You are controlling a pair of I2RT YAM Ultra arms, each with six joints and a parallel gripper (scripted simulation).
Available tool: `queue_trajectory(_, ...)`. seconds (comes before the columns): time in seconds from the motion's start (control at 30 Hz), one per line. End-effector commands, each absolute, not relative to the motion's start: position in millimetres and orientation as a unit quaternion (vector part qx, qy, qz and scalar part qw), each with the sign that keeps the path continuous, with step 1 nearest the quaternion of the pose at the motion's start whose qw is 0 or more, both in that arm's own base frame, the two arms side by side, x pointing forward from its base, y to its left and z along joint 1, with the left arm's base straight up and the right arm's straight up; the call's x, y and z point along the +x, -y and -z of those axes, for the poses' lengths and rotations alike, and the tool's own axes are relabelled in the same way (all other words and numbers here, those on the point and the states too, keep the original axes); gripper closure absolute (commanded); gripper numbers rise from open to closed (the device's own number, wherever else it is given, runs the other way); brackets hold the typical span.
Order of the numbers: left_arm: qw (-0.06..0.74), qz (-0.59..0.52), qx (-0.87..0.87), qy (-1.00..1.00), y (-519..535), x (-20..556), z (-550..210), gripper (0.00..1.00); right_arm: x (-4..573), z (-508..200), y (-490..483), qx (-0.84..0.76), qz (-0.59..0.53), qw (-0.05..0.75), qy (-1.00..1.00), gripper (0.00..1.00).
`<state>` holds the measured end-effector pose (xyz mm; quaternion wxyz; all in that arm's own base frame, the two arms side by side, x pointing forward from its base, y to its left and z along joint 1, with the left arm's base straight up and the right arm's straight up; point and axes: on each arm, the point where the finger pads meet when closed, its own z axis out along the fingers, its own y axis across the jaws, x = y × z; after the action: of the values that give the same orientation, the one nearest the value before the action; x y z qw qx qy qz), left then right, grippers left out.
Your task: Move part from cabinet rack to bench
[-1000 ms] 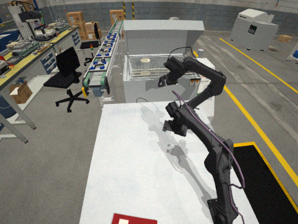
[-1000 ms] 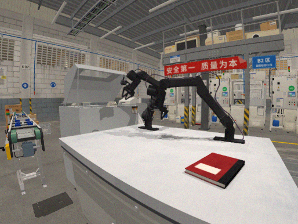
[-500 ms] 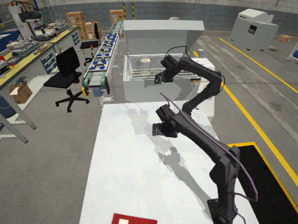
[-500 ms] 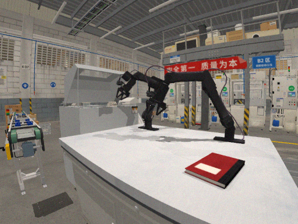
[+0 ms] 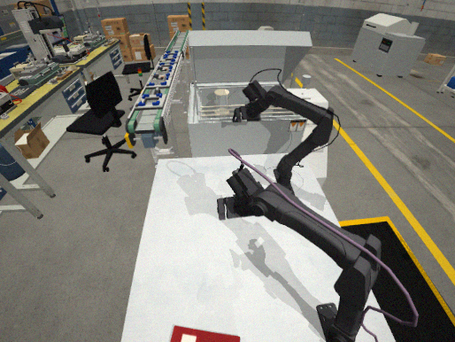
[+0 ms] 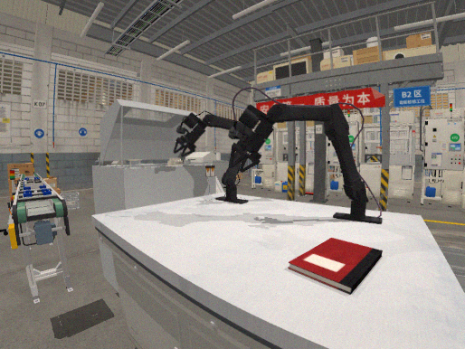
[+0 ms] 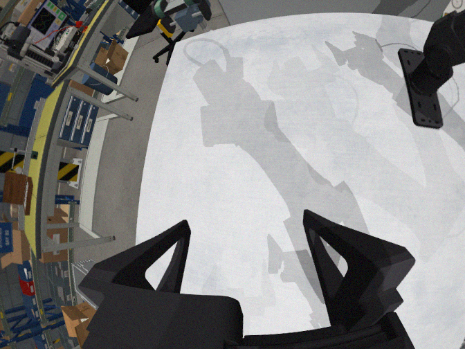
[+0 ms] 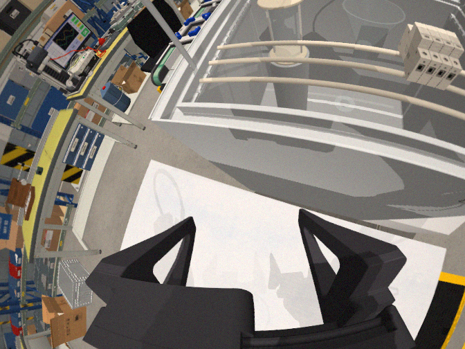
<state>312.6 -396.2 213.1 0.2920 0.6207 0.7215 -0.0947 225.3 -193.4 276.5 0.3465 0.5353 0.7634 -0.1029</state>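
Observation:
In the right wrist view, a pale block (image 8: 430, 56) like a row of switches sits on three beige horizontal rods (image 8: 338, 61) inside the cabinet (image 8: 232, 131) (image 5: 248, 137) (image 6: 136, 187). A round pale disc (image 8: 288, 52) with thin upright rods stands behind them. In the top view, the block is visible at the right end of the rods. My right gripper (image 8: 245, 219) (image 5: 239, 116) (image 6: 181, 151) is open and empty, high by the cabinet's front wall. My left gripper (image 7: 244, 221) (image 5: 224, 208) is open and empty above the white bench (image 7: 225, 180) (image 5: 177, 266) (image 6: 204, 253).
The cabinet's lid (image 5: 248, 39) (image 6: 149, 117) stands raised over its opening. A red book (image 6: 326, 258) (image 5: 221, 338) lies at the bench's near end. A conveyor (image 5: 148, 120) (image 6: 41, 209) stands left of the cabinet. The right arm's base plate (image 7: 422, 109) is on the bench's far part.

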Motion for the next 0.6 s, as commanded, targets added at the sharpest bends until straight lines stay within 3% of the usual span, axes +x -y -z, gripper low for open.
queue_trajectory(0.0,0.347,0.098,0.573,-0.736,382,336,-244,0.0,235,-292,213,0.526,0.11,0.382,-0.752,0.08)
queue_trajectory(0.57,0.444,0.087,0.435,-0.778,299,391,-293,0.0,220,-276,281,0.546,0.153,0.384,-0.729,0.08)
